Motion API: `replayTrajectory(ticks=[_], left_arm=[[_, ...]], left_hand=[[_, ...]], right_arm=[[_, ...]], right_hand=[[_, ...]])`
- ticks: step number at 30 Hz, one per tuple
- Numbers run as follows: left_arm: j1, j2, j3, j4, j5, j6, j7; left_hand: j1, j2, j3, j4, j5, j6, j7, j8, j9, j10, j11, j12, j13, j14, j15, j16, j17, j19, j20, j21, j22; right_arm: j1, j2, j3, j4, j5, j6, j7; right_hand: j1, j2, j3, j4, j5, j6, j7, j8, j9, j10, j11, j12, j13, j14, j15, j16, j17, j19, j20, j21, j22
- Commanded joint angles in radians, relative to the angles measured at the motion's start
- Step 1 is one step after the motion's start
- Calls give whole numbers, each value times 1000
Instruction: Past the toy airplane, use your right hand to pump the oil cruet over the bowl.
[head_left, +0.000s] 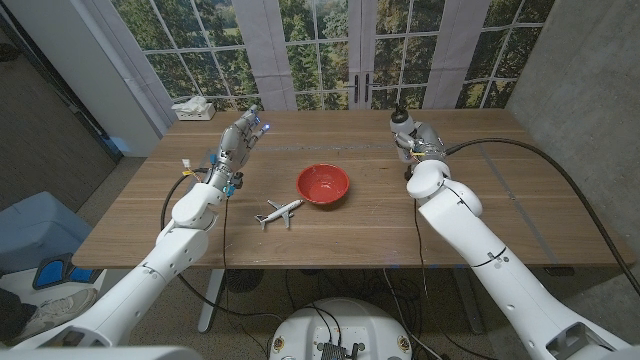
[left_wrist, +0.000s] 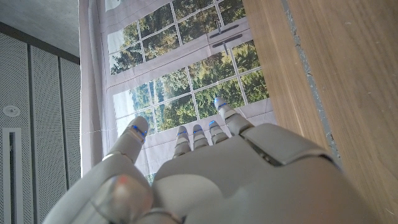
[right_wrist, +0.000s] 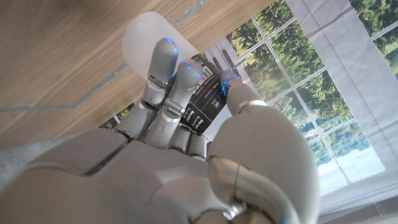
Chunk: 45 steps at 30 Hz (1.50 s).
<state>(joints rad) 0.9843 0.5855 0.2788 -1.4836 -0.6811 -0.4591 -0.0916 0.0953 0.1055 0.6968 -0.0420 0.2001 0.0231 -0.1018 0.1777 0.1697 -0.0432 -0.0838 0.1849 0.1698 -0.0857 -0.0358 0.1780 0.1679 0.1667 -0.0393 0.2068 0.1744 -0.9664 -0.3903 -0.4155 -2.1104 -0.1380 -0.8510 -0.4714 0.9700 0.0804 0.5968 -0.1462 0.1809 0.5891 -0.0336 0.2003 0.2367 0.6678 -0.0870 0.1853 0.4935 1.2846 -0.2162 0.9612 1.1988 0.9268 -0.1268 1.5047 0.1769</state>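
Right hand on the oil cruet, far side of the table

Its fingers wrap the cruet's frosted body, looks like a proper grasp, though the head view is small. Bowl sits off to that hand's left, toy airplane just nearer. Left hand holds nothing, fingers spread.

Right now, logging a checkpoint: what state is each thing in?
Oil cruet: upright at the table's far right, gripped by the right hand.
Right hand: fingers wrapped around the cruet.
Left hand: holds nothing, fingers apart.
Bowl: upright, mid-table, looks empty.
Toy airplane: lying on the table, near side of the bowl.
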Motion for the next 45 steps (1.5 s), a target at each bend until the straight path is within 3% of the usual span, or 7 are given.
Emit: replayTrajectory(ticks=[1, 11, 27, 45], left_arm=[[11, 7, -4, -20, 7, 7, 14], [14, 8, -2, -29, 10, 14, 22], [17, 16, 0, -44, 14, 31, 30], [22, 29, 1, -68, 20, 57, 43]], left_hand=[[5, 60, -1, 0, 6, 1, -5, 3, 2, 3, -4, 3, 4, 0, -62, -1, 2, 9, -18, -3, 2], [5, 60, -1, -1, 6, 1, -5, 3, 2, 3, -3, 3, 4, 1, -61, -1, 2, 9, -18, -4, 2], [5, 60, 0, -1, 6, 2, -4, 3, 2, 2, -3, 3, 4, 1, -62, -1, 2, 9, -18, -4, 2], [5, 60, 0, -2, 6, 2, -4, 3, 2, 2, -4, 3, 4, 1, -61, -1, 2, 10, -19, -5, 2]], right_arm=[[-61, -24, 90, 17, 224, 165, -82], [-76, -56, 95, 48, 311, 264, -131], [-102, -60, 106, 109, 416, 395, -202], [-83, -80, 79, 180, 466, 437, -236]], right_hand=[[-11, -3, -5, -1, 4, 4, 9, 4, -1, 3, 7, 6, -2, -6, -1, 0, 4, -1, -91, -1, 3], [-10, -1, -4, -2, 5, 3, 9, 4, -5, 2, 7, 7, -9, -5, -2, -4, 5, -1, -91, -4, 3], [-10, 0, -4, -4, 5, 4, 11, 4, -10, 4, 11, 8, -19, -6, -2, -11, 5, -1, -91, -6, 3], [-11, 1, -5, -5, 5, 3, 14, 5, -15, 2, 12, 8, -30, -3, -2, -16, 7, 1, -91, -8, 4]])
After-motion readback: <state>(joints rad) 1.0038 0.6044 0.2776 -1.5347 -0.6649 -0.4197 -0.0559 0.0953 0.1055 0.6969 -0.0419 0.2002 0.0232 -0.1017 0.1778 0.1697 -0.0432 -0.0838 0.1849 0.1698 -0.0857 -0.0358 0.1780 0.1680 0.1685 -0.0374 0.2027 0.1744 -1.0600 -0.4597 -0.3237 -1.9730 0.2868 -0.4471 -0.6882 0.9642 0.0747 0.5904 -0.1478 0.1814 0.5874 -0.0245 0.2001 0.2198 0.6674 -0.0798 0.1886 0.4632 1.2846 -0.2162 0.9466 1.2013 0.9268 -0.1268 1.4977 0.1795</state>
